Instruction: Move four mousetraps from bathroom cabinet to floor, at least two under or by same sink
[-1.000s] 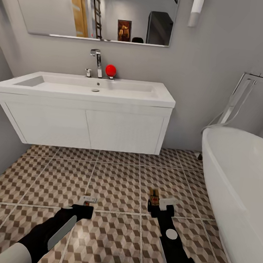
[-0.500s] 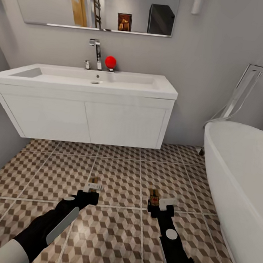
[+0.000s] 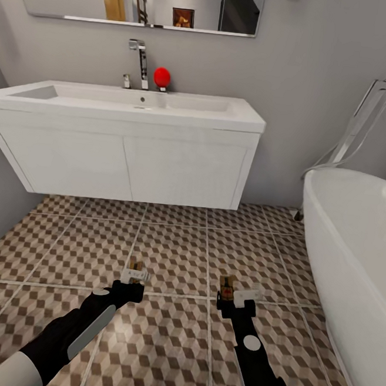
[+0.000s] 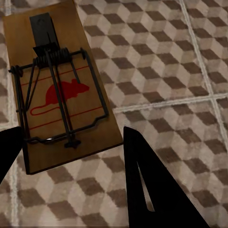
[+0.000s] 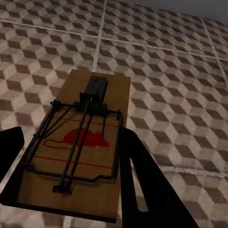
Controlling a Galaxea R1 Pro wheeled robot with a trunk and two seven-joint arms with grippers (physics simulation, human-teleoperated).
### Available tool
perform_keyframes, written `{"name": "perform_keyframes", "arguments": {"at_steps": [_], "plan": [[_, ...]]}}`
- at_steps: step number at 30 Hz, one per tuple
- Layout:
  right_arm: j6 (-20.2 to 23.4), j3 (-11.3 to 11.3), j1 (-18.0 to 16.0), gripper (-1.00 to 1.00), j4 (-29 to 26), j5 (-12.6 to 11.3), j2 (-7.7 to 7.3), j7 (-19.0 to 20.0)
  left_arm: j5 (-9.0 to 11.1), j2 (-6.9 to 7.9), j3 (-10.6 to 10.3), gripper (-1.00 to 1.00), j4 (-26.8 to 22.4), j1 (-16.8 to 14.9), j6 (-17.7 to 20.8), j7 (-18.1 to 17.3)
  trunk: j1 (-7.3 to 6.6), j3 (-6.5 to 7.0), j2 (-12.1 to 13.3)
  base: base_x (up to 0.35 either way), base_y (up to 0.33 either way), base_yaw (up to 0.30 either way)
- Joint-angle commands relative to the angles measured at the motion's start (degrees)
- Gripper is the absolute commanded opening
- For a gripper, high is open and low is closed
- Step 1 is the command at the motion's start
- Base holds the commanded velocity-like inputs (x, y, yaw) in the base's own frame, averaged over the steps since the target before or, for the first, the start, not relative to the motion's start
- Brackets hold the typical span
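Two mousetraps are in hand, each a tan board with a red mouse print and dark wire. My left gripper is shut on one mousetrap, its fingers against the board's long edges. My right gripper is shut on the other mousetrap. Both hang low over the cube-patterned bathroom floor, about one tile in front of the white sink on its boxy cabinet. The cabinet is in view.
A white bathtub fills the right side, with a chrome floor tap behind it. A chrome faucet and a red ball stand on the sink's back edge. A grey wall closes the left.
The camera has dropped, so the sink sits higher in the picture. My left gripper has reached a little forward with its mousetrap; the right gripper holds about the same place.
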Motion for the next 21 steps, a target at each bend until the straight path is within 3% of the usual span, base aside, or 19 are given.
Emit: {"name": "perform_keyframes", "arguments": {"at_steps": [1, 21], "plan": [[0.3, -0.1, 0.0, -1.00, -0.5, 0.6, 0.06, -0.1, 0.4, 0.07, -0.2, -1.00, -0.1, -0.1, 0.2, 0.6, 0.01, -0.37, 0.0, 0.000, 0.000, 0.000], [0.4, -0.1, 0.0, -1.00, -4.9, 0.6, 0.42, -0.1, 0.4, 0.06, -0.2, -1.00, -0.2, -0.1, 0.2, 0.5, 0.53, -6.63, -0.3, 0.000, 0.000, 0.000]]}}
